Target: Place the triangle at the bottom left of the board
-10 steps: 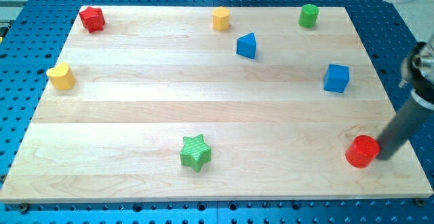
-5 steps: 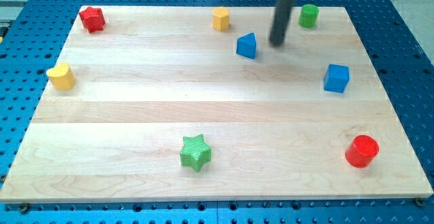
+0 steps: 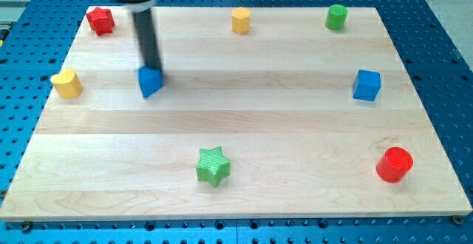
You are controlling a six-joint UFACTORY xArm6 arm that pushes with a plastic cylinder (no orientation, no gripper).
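My tip is down on the wooden board in its left half, touching the top edge of the blue triangle, so the tip sits at about twelve o'clock from that block; I carry no gripper, only a bare rod, so there is nothing to clench or release and the triangle is merely being pressed against. The rod rises from the tip toward eleven o'clock and leaves the view's top. The blue triangle lies in the upper left part of the board, at three o'clock from the yellow heart-shaped block near the left edge, apart from it, and at five o'clock from the red star-like block in the top left corner. The bottom left corner lies at about seven o'clock from the triangle, well apart. A yellow hexagonal block sits near the top edge at the middle, a green cylinder near the top right, a blue cube by the right edge, a red cylinder at the bottom right, and a green star at six o'clock from the board's centre
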